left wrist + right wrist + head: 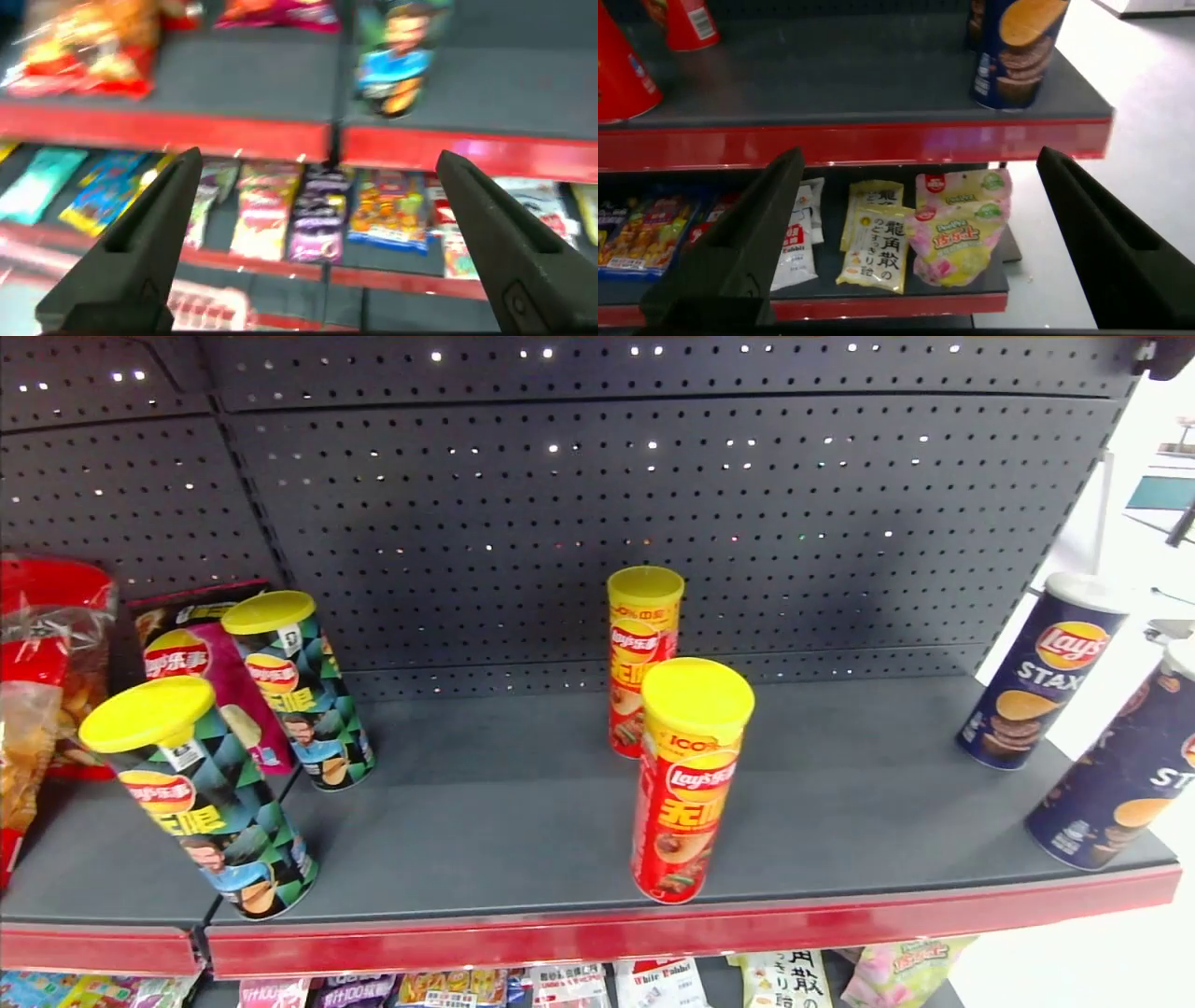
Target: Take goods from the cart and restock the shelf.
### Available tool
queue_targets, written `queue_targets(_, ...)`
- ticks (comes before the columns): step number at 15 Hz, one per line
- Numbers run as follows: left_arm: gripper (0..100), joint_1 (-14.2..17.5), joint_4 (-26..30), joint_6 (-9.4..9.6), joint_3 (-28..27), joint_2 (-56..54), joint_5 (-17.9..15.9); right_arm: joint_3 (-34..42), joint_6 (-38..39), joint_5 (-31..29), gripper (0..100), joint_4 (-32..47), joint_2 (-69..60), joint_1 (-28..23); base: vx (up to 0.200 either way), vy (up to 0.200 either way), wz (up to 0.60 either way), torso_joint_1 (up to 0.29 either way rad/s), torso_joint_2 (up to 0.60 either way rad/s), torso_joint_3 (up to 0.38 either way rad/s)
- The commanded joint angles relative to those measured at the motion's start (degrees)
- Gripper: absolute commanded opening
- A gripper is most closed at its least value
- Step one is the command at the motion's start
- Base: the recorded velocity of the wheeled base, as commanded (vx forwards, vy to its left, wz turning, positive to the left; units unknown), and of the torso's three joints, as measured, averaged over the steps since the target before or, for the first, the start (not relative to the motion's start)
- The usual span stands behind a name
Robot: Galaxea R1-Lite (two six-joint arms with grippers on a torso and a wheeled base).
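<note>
Head view is showing the chip cans (pixel 689 784) standing upright on the shelf (pixel 523 821). My left gripper (pixel 313 166) and right gripper (pixel 920 161) are hanging wide open, empty. I'm judging the cans light, stiff and slick, so I'm planning mid-body grasps.

Red bag (pixel 37 709) at shelf's (pixel 523 821) left end: cut by pic edge. Blue can (pixel 1116 775) at front right corner: right side cut off. Pink bag (pixel 187 658) partly hidden behind green can (pixel 299 691). Left wrist view blurred, so lower-shelf packets' print can't be read. Right wrist view: blue can (pixel 1013 51) top cut off.
</note>
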Motion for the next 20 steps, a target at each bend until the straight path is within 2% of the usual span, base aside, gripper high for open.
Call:
queue_targets(1, 100, 0.0, -0.8, -0.09, 0.9, 0.3, -0.5, 0.0, 0.0, 0.0, 100, 0.0, 0.0, 0.0, 0.000, 0.000, 0.00, 0.000, 0.00, 0.000)
queue_targets(2, 100, 0.0, -2.1, -0.36, 2.2, 0.3, -2.2, -0.1, 0.0, 0.0, 100, 0.0, 0.0, 0.0, 0.000, 0.000, 0.00, 0.000, 0.00, 0.000)
queue_targets(4, 100, 0.0, -11.3, -2.29, 7.8, 0.3, -7.2, -0.1, -0.2, 0.1, 100, 0.0, 0.0, 0.0, 0.000, 0.000, 0.00, 0.000, 0.00, 0.000)
queue_targets(5, 100, 0.0, -18.1, -2.29, 12.5, 0.3, -8.0, -0.1, -0.4, 0.1, 100, 0.0, 0.0, 0.0, 0.000, 0.000, 0.00, 0.000, 0.00, 0.000)
queue_targets(6, 100, 0.0, -22.1, -2.29, 15.4, 0.3, -8.0, -0.1, -0.5, 0.1, 100, 0.0, 0.0, 0.0, 0.000, 0.000, 0.00, 0.000, 0.00, 0.000)
queue_targets(7, 100, 0.0, -28.8, -1.94, 21.2, 0.2, -7.2, -0.2, -1.4, 0.1, 100, 0.0, 0.0, 0.0, 0.000, 0.000, 0.00, 0.000, 0.00, 0.000)
queue_targets(8, 100, 0.0, -25.7, -2.03, 20.9, 0.2, -6.6, -3.0, -1.8, 1.1, 100, -0.2, 0.8, 0.2, 0.000, 0.000, 0.00, 0.000, 0.00, 0.000)
queue_targets(10, 100, 0.0, -26.8, -2.12, 21.2, 0.3, -7.3, -18.3, 1.5, 3.3, 100, -1.1, 18.1, 0.6, 0.000, 0.000, 0.00, 0.000, 0.00, 0.000)
queue_targets(11, 100, -0.5, -26.8, -2.12, 21.2, 0.3, -7.6, -24.2, 2.7, 5.8, 100, -1.1, 22.8, 2.5, 0.000, 0.000, 0.00, 0.000, 0.00, 0.000)
queue_targets(13, 100, -2.3, -26.8, -2.03, 21.2, 0.2, -7.6, -25.3, -3.3, 14.0, 100, -1.1, 26.0, 7.0, 0.000, 0.000, 0.00, 0.000, 0.00, 0.000)
queue_targets(14, 100, -2.3, -26.8, -1.85, 21.2, 0.1, -7.6, -25.2, -4.9, 15.3, 100, -1.2, 28.7, 8.2, 0.000, 0.000, 0.00, 0.000, 0.00, 0.000)
queue_targets(17, 100, -2.3, -26.8, -1.24, 21.2, 0.1, -7.2, -29.3, -4.7, 15.4, 100, -1.9, 39.2, 11.8, 0.000, 0.000, 0.00, 0.000, 0.00, 0.000)
queue_targets(20, 100, -2.3, -26.8, -1.15, 21.2, 0.1, -6.4, -30.1, -4.9, 15.3, 100, -2.8, 46.2, 14.3, 0.000, 0.000, 0.00, 0.000, 0.00, 0.000)
